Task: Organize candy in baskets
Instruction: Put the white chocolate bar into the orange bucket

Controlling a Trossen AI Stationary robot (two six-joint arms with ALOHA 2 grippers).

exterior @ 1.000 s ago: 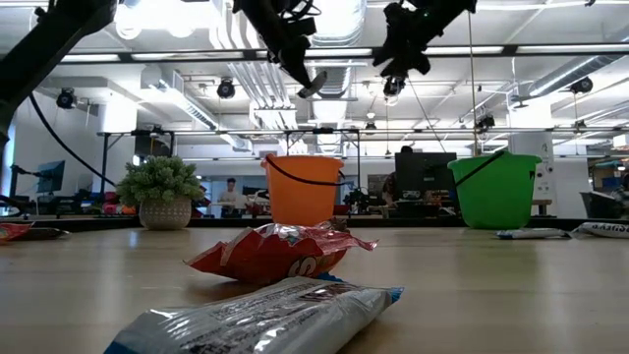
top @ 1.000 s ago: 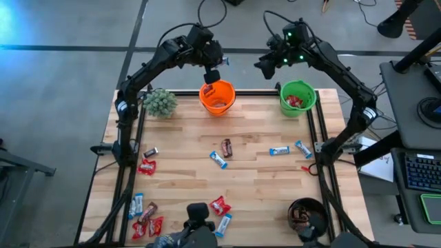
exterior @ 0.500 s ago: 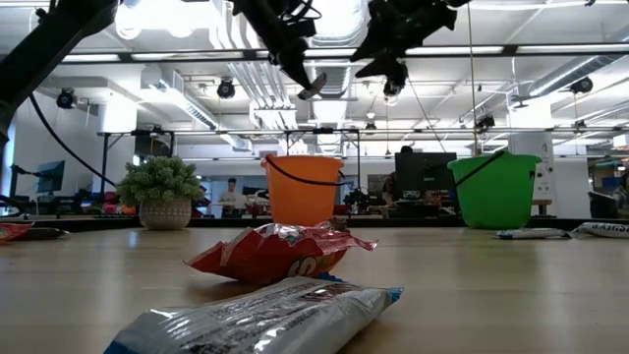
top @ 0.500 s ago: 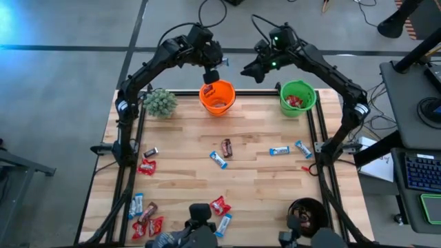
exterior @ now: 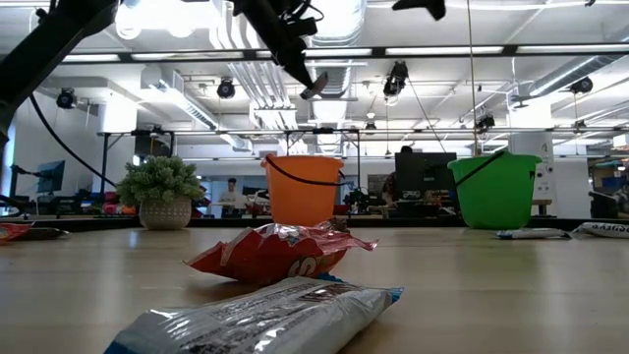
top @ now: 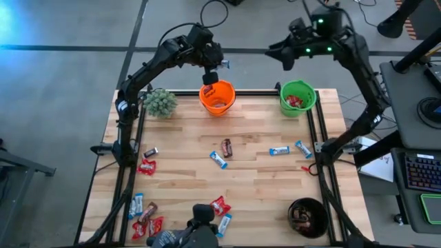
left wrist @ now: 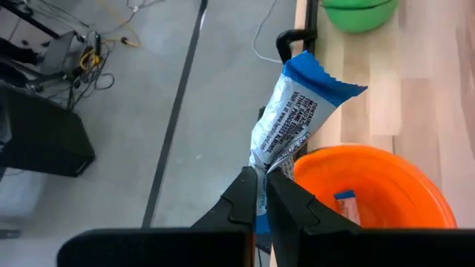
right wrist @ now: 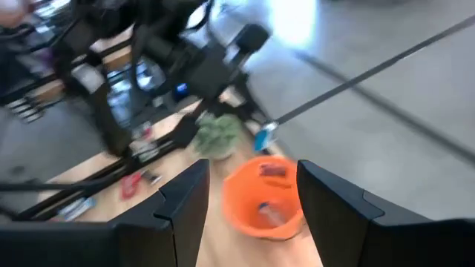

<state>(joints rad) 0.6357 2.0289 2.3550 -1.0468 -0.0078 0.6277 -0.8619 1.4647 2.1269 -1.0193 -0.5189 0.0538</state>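
My left gripper (top: 212, 74) hangs over the orange basket (top: 218, 96), shut on a light blue-and-white candy bar (left wrist: 297, 111). My right gripper (right wrist: 252, 208) is high above the table's far edge, between the orange and the green basket (top: 298, 96), open and empty. The orange basket (right wrist: 263, 193) holds a few bars, the green one holds red bars, and the black basket (top: 308, 215) stands at the near right corner. Loose candy (top: 219, 160) in red, blue and brown wrappers lies flat across the table. My left gripper pinches the blue-and-white bar by one end (left wrist: 269, 165) between its two fingers (left wrist: 241, 200). The fingers slant downward from above. The bar sticks out beyond the fingertips, lifted clear over the far rim of the orange basket (left wrist: 371, 185).
A fuzzy grey-green plant (top: 160, 102) stands at the far left corner. Candy clusters lie near the left near corner (top: 145, 219) and at mid-right (top: 289, 149). In the low view a red wrapper (exterior: 280, 251) and a silver-blue one (exterior: 265, 315) lie close to the camera.
My right gripper has risen and swung back toward the table's right, leaving the top of the low view. My left gripper has stayed over the orange basket with the bar still in its fingers.
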